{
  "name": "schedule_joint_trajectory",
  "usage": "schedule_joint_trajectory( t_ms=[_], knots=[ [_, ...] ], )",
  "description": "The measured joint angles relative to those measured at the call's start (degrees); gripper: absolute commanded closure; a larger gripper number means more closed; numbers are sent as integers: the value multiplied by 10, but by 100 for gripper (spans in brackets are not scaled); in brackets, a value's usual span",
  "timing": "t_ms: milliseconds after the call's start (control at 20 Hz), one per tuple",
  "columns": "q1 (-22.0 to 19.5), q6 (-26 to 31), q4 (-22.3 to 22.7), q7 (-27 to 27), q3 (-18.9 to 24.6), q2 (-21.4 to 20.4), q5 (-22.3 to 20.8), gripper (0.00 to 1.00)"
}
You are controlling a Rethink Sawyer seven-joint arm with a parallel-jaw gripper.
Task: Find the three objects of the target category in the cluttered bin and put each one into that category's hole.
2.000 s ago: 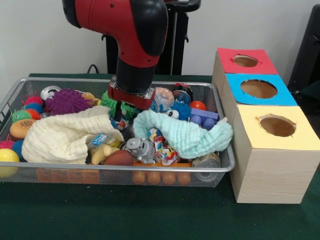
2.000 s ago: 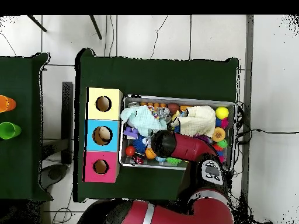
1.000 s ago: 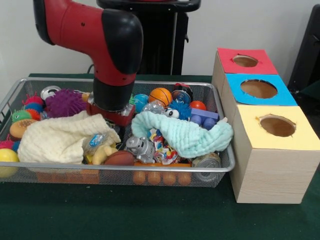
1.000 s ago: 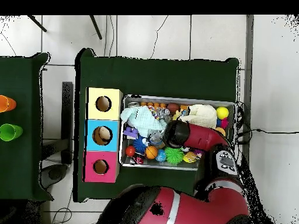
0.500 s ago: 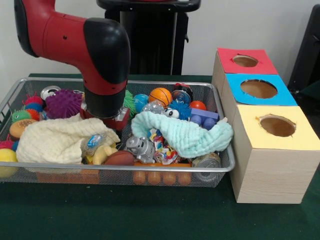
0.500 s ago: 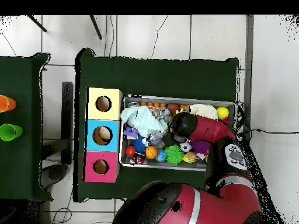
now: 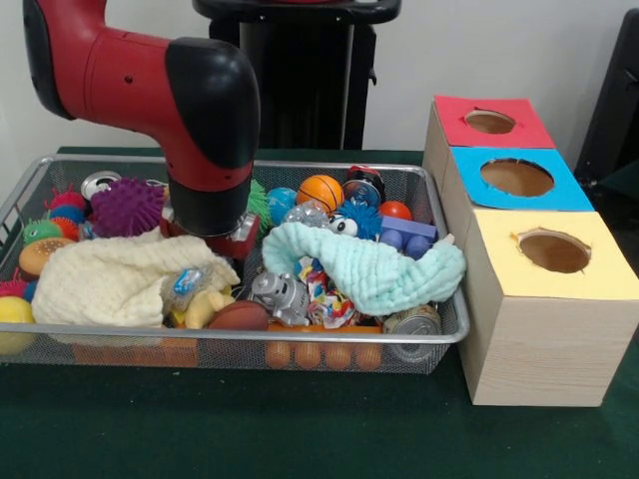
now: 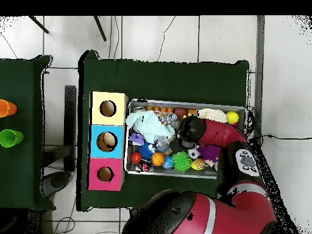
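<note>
Around the middle of the green table (image 7: 300,429), the bin (image 7: 250,339) sits with its long wire-mesh side facing us, running from the left edge almost to the three wooden boxes (image 7: 539,329) at the right. Along that near rim: a brown football-shaped toy (image 7: 238,316), a small grey robot figure (image 7: 282,295) and a tin can (image 7: 412,321) in the near right corner. Just behind, two cloths dominate, a cream one (image 7: 115,279) to the left and a mint one (image 7: 369,269) to the right. Both look soft and floppy, likely to drape and snag; pinching a bunched fold seems the best hold for clearing them. Mid-bin, the gripper (image 7: 225,238) is pressed low at the cream cloth's far edge, its jaws hidden under the wrist, so there's no telling whether they're parted or closed. Toward the far rim, an orange ball (image 7: 320,192) and a purple spiky ball (image 7: 125,206), probably light, and the orange one apt to roll.
</note>
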Motion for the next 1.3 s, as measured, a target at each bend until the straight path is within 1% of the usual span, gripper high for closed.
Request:
schedule_joint_trajectory(
  t_ms=[250,300,450,500,600,650,950,1150,1300],
  knots=[
    [-3,-1,31,0,8,-26,0,0],
    [-3,-1,49,0,10,-43,0,0],
    [-3,-1,77,0,12,-74,0,0],
    [-3,-1,89,0,12,-91,0,0],
    [-3,-1,98,0,13,-107,-1,0],
    [-3,-1,107,0,13,-125,0,0],
    [-3,-1,111,0,13,-156,-1,0],
    [-3,-1,109,0,14,-161,-1,0],
    [-3,0,98,0,14,-155,-1,0]
  ],
)
